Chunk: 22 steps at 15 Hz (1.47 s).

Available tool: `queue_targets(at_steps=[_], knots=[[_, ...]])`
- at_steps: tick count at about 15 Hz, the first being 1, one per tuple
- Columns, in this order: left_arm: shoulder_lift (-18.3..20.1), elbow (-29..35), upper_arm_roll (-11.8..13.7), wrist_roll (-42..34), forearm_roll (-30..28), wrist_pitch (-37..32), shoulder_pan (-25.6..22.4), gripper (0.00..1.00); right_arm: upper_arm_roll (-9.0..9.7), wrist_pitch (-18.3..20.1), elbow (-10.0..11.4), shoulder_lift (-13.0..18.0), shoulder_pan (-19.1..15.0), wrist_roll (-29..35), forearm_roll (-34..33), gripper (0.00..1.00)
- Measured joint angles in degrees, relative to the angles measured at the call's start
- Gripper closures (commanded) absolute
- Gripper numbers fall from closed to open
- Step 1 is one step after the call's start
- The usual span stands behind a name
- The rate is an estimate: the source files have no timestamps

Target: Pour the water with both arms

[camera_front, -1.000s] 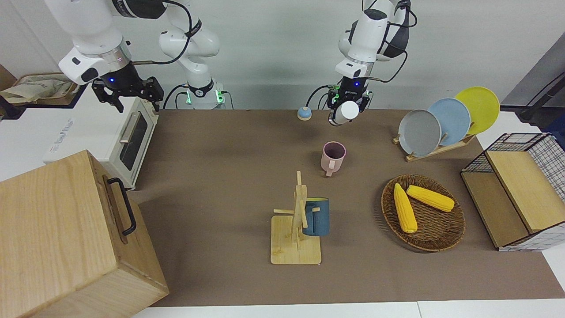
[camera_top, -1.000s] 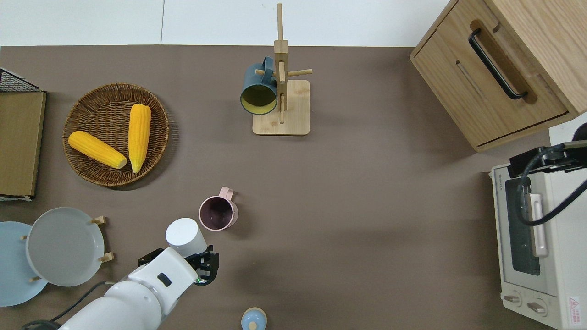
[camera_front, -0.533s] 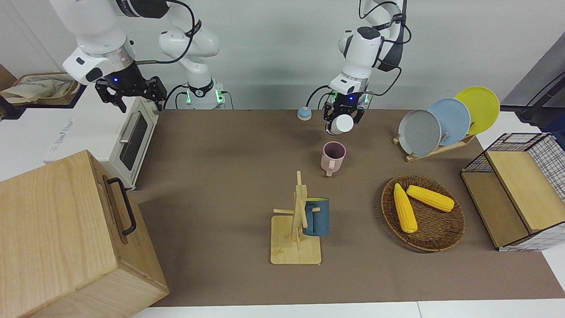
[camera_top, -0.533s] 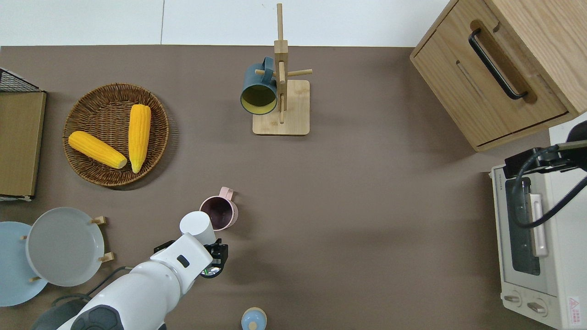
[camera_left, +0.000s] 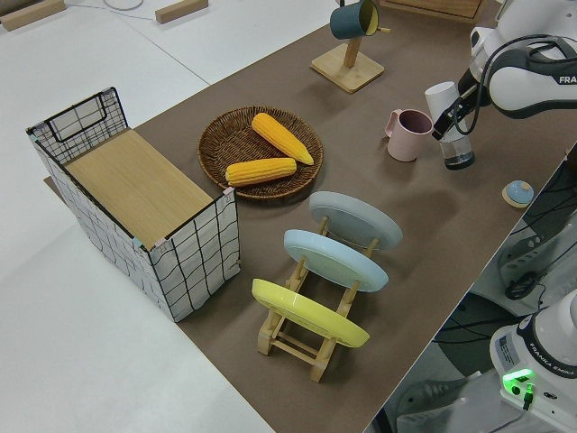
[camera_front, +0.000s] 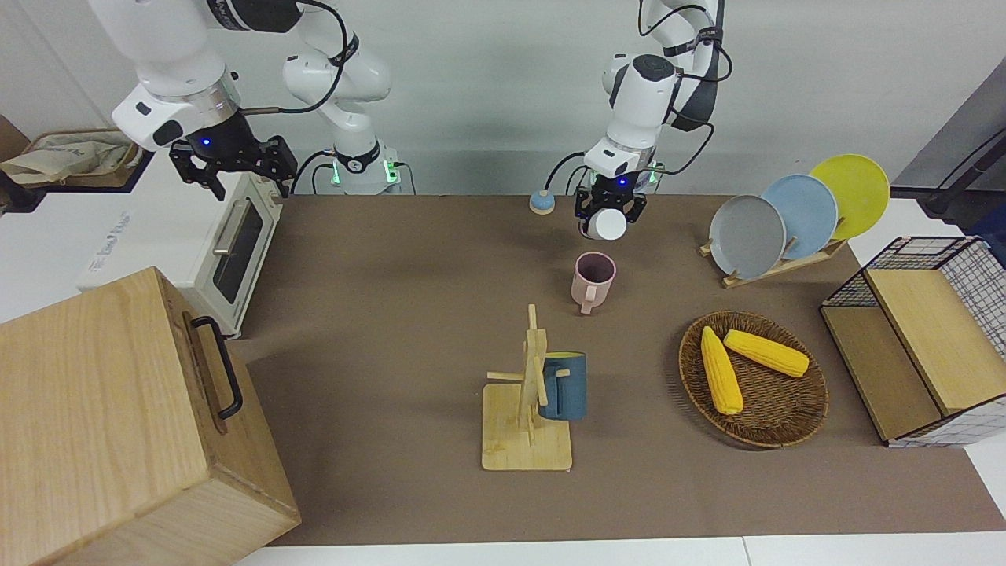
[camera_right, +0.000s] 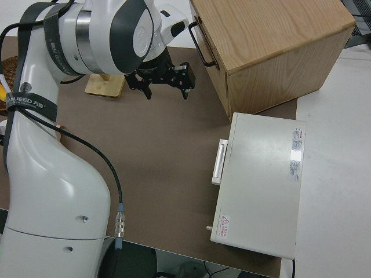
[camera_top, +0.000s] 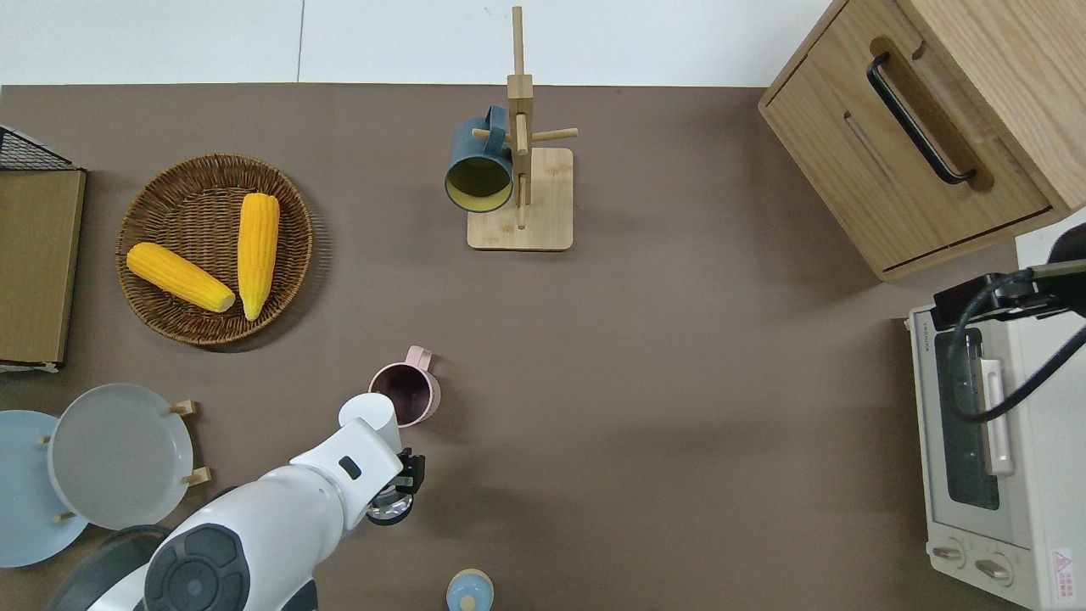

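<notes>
our left pincer (camera_front: 603, 214) is clamped round the white bottle (camera_top: 366, 412), tilted just beside the pink mug (camera_top: 405, 395). we tip slowly, mouth not over rim. right arm parked, pincer (camera_right: 162, 81) spread, empty.

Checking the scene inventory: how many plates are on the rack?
3, all leaning in the wooden rack at the left arm's end: grey plate, blue plate, yellow plate. None looks hidden.
</notes>
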<state>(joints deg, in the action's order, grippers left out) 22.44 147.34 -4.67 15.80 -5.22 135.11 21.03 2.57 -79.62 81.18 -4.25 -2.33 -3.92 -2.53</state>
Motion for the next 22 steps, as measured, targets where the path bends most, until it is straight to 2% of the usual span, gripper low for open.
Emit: queue_targets(at_steps=[6,22], knots=[[-1.30,-2.31,0.00,0.00,0.00,-6.86,0.00,1.00,0.00,0.00,0.00,0.00,0.00,0.00,0.00,0.009],[-5.15,-5.15,0.00,-0.01,0.00,-9.97,0.00,1.00,0.00,0.00,0.00,0.00,0.00,0.00,0.00,0.009]])
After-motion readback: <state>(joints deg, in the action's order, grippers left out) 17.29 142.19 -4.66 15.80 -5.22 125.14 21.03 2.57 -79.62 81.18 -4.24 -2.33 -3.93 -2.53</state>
